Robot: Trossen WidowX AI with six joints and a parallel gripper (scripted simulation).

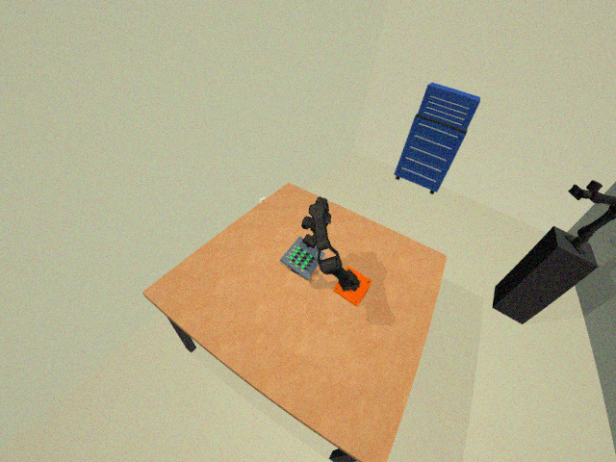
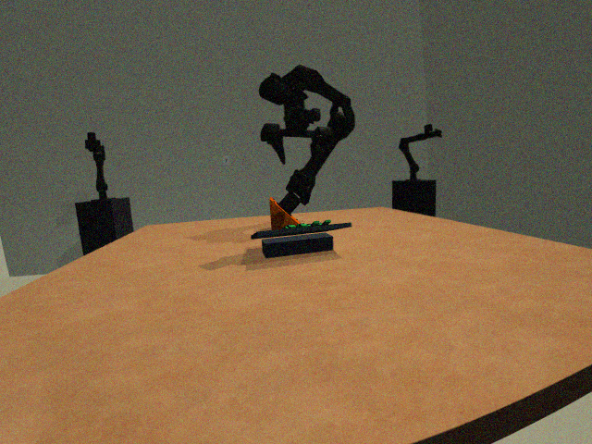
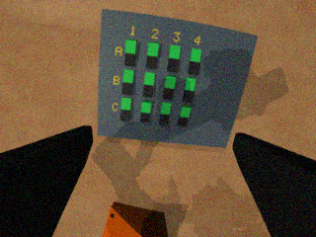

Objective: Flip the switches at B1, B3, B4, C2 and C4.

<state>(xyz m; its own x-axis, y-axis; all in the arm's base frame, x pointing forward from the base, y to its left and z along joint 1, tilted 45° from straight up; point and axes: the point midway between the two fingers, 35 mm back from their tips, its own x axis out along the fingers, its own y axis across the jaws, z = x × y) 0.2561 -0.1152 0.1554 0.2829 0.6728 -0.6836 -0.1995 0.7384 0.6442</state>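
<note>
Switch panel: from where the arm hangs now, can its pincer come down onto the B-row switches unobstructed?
Probably yes. The open pincer hangs well above the switch panel, holding nothing, and nothing stands between them. In the wrist view all twelve switches show uncovered, including row B.

The panel is slate blue with yellow row letters and column numbers. Its twelve switches are bright green above black, in a three-by-four grid. The worktop is tan orange. The base plate is vivid orange. The arm is black, and the cabinet blue with pale stripes.
</note>
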